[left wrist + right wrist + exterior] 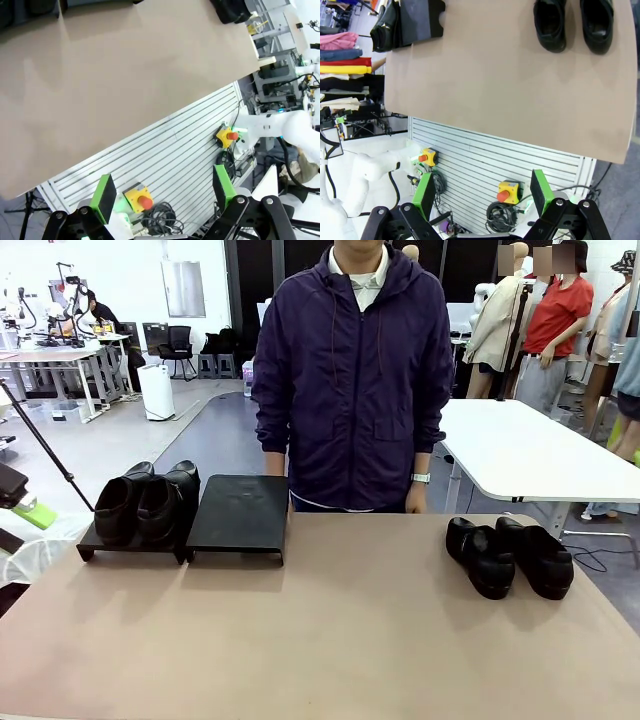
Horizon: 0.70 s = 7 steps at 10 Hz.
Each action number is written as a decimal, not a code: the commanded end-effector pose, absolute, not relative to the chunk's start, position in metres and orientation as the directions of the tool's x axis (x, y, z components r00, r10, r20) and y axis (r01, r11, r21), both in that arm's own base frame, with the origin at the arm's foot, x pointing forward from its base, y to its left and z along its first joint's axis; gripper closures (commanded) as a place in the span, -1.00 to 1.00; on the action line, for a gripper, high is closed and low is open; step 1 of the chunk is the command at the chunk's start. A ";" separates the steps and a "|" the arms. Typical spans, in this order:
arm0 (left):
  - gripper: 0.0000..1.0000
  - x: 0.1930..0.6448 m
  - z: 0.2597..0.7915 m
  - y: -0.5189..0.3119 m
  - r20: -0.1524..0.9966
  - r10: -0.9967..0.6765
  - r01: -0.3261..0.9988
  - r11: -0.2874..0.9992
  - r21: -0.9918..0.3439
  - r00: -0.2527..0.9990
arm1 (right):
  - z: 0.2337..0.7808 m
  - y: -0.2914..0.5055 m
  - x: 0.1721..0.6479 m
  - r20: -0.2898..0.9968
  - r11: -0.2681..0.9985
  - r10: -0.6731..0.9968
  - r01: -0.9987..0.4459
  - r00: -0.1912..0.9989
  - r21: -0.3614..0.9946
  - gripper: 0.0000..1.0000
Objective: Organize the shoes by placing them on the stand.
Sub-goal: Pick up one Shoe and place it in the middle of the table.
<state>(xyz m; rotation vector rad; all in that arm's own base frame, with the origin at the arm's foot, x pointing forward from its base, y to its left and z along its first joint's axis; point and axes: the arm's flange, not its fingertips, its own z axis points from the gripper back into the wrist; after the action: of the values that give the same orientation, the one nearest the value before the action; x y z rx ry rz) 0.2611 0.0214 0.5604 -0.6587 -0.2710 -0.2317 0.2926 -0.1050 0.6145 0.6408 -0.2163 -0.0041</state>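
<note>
Two black shoes (140, 502) stand side by side on the left half of the low black stand (240, 512), whose right half is bare. Two more shoes (490, 558) (540, 555) lie on the tan table at the right, heels toward me. In the right wrist view this loose pair (550, 25) (596, 25) is at the top and the stand (417, 22) at top left. My right gripper (482, 192) hangs open off the table's near edge, holding nothing. My left gripper (164, 195) is open too, also off that edge, with one shoe (230, 10) at the top.
A person in a dark purple jacket (350, 380) stands at the far edge, hands down. Below the tabletop runs a slotted metal panel (485, 155) with yellow emergency-stop boxes (509, 192) and cables. The white base of the other arm (270, 127) is at the side.
</note>
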 end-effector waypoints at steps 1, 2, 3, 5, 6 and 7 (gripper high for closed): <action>-1.00 0.260 0.563 0.025 0.313 -0.129 0.293 0.771 -0.565 0.941 | 0.617 -0.104 0.292 0.199 0.799 -0.073 -0.062 0.977 0.598 -1.00; -1.00 0.260 0.563 0.025 0.313 -0.129 0.293 0.771 -0.565 0.941 | 0.614 -0.105 0.293 0.199 0.802 -0.071 -0.063 0.977 0.593 -1.00; -1.00 0.260 0.563 0.025 0.313 -0.129 0.293 0.771 -0.565 0.941 | 0.597 -0.052 0.334 0.175 0.918 -0.018 -0.053 0.984 0.392 -1.00; -1.00 0.260 0.563 0.025 0.313 -0.129 0.293 0.771 -0.565 0.941 | 0.556 -0.005 0.400 0.213 0.977 0.014 -0.059 0.977 0.207 -1.00; -1.00 0.260 0.563 0.025 0.313 -0.129 0.293 0.771 -0.565 0.941 | 0.529 0.003 0.431 0.284 0.995 -0.059 0.034 0.957 0.094 -1.00; -1.00 0.260 0.563 0.025 0.313 -0.129 0.293 0.771 -0.565 0.941 | 0.505 0.012 0.450 0.267 0.995 -0.049 0.023 0.962 0.101 -1.00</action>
<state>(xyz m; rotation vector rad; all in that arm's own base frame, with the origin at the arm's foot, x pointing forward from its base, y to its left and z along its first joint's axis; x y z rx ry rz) 0.2611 0.0222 0.5606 -0.6599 -0.2719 -0.2301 0.4278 0.0252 0.5225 0.1606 -0.2817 0.0528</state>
